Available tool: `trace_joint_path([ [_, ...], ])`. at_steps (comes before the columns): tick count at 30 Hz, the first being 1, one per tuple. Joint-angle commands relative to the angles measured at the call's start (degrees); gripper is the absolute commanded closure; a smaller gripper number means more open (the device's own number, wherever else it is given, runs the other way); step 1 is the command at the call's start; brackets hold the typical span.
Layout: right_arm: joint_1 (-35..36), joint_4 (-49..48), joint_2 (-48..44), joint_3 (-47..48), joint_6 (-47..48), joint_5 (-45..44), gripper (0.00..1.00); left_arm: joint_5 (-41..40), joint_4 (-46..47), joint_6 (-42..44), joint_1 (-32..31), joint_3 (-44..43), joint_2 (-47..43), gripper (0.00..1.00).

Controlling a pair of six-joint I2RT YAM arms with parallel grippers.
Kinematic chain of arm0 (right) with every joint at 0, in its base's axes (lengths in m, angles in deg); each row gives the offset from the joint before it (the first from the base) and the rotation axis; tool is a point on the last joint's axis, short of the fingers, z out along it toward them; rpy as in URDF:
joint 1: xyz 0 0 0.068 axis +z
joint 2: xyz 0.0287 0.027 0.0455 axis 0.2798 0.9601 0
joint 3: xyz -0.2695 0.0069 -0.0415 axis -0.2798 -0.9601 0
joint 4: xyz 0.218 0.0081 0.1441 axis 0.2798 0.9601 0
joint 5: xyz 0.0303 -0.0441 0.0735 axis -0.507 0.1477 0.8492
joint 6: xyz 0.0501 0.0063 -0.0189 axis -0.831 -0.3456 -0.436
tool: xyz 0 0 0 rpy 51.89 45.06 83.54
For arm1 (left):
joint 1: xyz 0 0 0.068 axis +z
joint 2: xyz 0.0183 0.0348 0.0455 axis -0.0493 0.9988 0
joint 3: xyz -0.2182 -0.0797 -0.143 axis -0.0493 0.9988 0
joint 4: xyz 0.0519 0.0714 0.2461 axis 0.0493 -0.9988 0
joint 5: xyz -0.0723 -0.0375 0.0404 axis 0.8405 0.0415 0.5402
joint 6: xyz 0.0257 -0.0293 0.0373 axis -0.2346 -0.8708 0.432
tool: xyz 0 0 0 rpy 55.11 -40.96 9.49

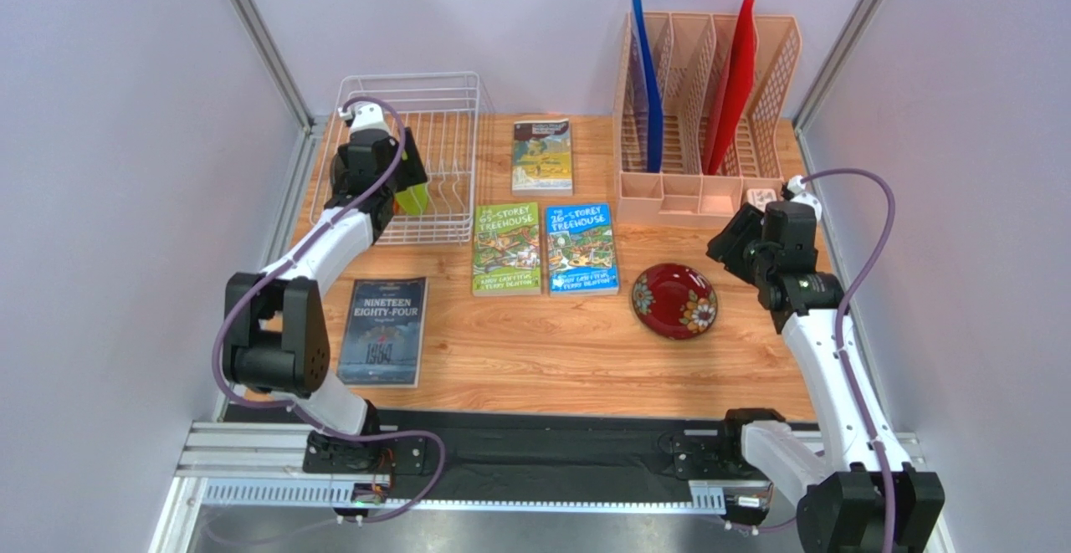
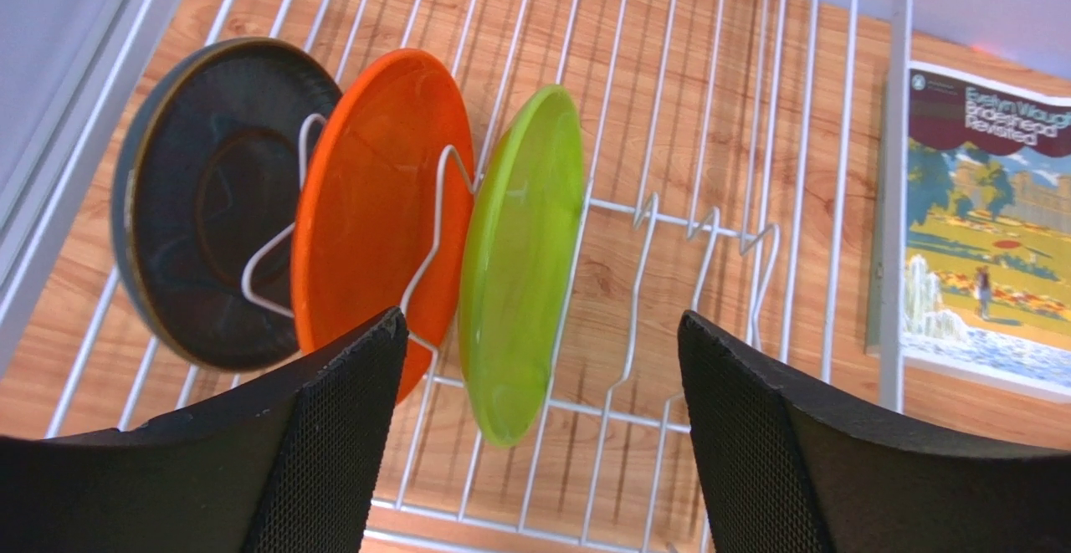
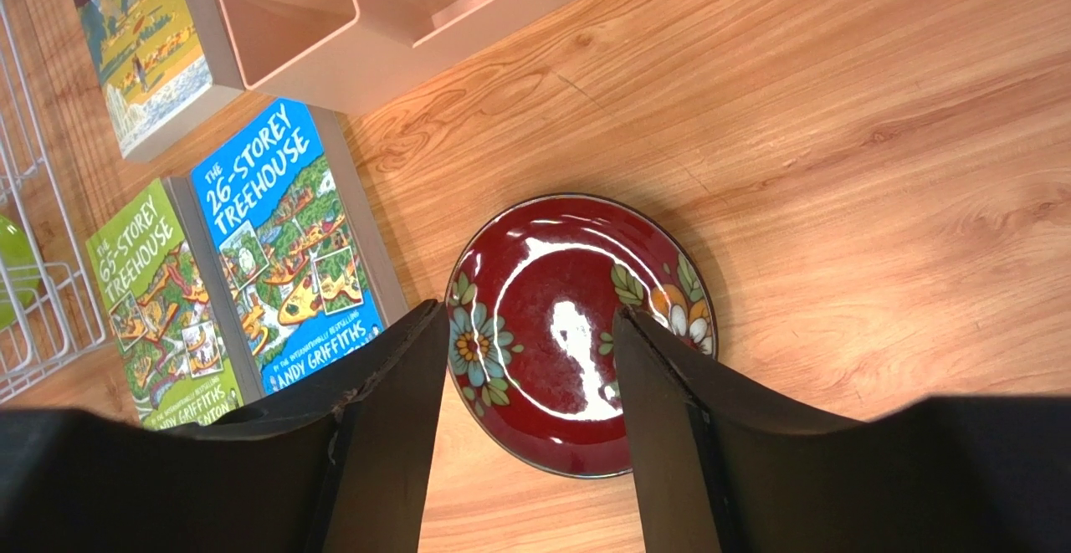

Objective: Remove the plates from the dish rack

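Right gripper: fingers spread, empty, above the dark red plate, which lies flat on the table. Left gripper: spread over the dish rack. The lime green plate stands nearest, then the orange plate and the dark grey plate. Recommendation: straddle the lime rim squarely and lift straight up, clear of the prongs.

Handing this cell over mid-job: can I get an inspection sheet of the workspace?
Surface: wooden table, no spills seen.
Job's things: grey plate, orange plate and lime green plate upright in the dish rack; dark red plate flat on the table.
Clutter: four books; peach file organizer holding blue folder, red folder.
Tools: left tool open over the racked plates; right tool open above the dark red plate; both empty.
Cables: purple cable along each arm.
Surroundings: pale wall panels.
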Motion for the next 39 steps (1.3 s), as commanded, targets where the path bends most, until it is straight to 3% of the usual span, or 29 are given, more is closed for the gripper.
trace_joint_path([
  [1, -0.1, -0.4, 1.1, 2.8, 1.5, 1.8, 0.44, -2.1, 3.6, 0.6, 0.4, -3.8, 4.1, 0.17],
  [3, -0.1, -0.7, 1.6, 3.2, 1.6, 1.8, 0.46, -3.4, 4.1, 0.6, 0.4, -4.0, 5.2, 0.19],
  [12, -0.1, -3.8, 5.7, 1.9, 1.5, 4.9, 0.48, -6.8, 5.4, 0.5, 0.4, -2.5, 6.7, 0.46],
  [15, -0.1, -4.6, 7.4, 1.5, 1.4, 5.5, 0.48, -6.1, 5.8, 0.8, 0.4, -1.8, 6.2, 0.72],
  [17, -0.1, -4.9, 7.8, 1.3, 1.4, 5.9, 0.48, -5.8, 5.7, 1.2, 0.2, -1.7, 6.2, 0.81],
  [20, -0.1, -5.0, 8.2, 1.1, 1.5, 6.2, 0.47, -5.3, 5.7, 1.3, 0.0, -1.6, 6.6, 0.87],
  [21, -0.1, -5.1, 8.1, 1.0, 1.6, 6.2, 0.47, -5.3, 5.7, 1.2, 0.0, -1.4, 6.6, 0.98],
  [22, -0.1, -5.1, 8.2, 0.9, 1.7, 6.2, 0.47, -5.3, 5.5, 1.1, 0.0, -1.4, 6.7, 1.00],
  [29, -0.2, -5.4, 9.2, 1.2, 2.3, 6.7, 0.46, -7.5, 5.5, 5.8, -3.0, -1.8, 5.6, 1.00],
  [35, -0.1, -5.2, 8.8, 0.6, 2.9, 6.9, 0.45, -23.1, 5.9, 16.0, -9.6, -3.8, 4.4, 1.00],
  [39, -0.1, -4.7, 9.1, 0.6, 3.4, 7.2, 0.44, -29.2, 8.0, 21.1, -12.5, -3.4, 3.1, 1.00],
])
